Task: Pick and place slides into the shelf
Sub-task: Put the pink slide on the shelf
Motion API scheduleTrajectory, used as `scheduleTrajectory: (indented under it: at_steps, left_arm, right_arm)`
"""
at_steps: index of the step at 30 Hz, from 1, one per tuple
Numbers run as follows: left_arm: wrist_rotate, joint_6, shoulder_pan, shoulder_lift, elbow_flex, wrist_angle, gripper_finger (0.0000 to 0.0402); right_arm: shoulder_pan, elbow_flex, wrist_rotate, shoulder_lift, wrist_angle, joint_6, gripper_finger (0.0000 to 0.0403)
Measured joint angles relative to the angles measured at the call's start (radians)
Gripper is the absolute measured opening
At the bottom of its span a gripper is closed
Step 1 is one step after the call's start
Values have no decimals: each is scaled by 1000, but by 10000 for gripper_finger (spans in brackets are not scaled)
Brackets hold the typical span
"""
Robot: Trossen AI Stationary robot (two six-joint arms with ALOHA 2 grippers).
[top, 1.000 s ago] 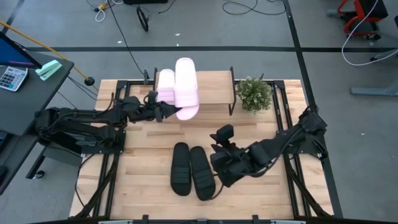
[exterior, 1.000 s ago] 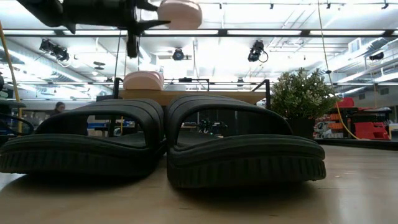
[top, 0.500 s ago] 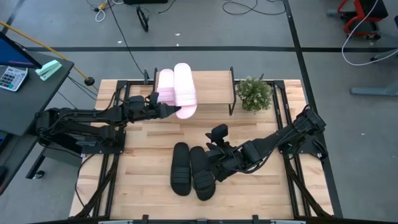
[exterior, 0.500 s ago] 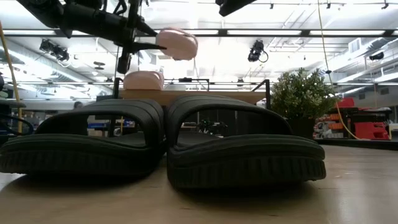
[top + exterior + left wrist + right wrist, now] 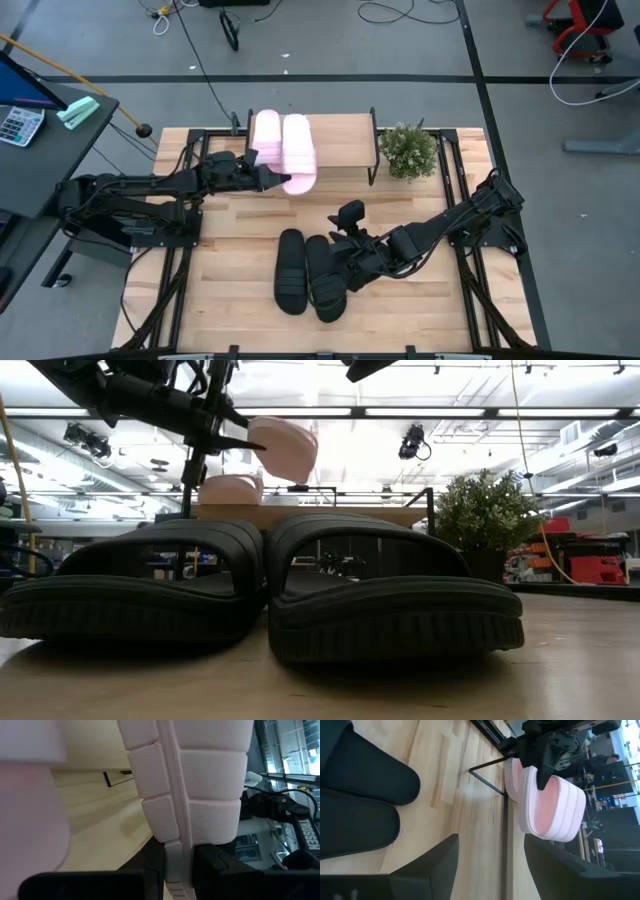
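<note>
Over the far left of the shelf (image 5: 340, 150), the left gripper (image 5: 272, 177) is clamped on the near end of a pale pink slide (image 5: 299, 153), held tilted just above the plank beside the other pink slide (image 5: 267, 138), which lies on the shelf top. From the left wrist, the ribbed pink sole (image 5: 200, 780) fills the view, pinched at its edge between dark fingers (image 5: 215, 870); much of the shelf is hidden behind it. At table height, the black pair's left slide (image 5: 130, 592) and right slide (image 5: 390, 598) block most of the scene. They sit side by side on the table (image 5: 230, 270), near centre. Reaching in from the right, the right gripper (image 5: 345, 262) hangs just beside the black pair, fingers apart and empty. A potted plant (image 5: 409, 150) stands right of the shelf.
</note>
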Motion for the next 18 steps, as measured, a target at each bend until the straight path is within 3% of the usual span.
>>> scheduleTrajectory:
  at_steps: [18]
  left_arm:
    - [32, -16, 13, 13, 14, -18, 71]
  right_arm:
    - [0, 0, -19, 0, 22, -10, 231]
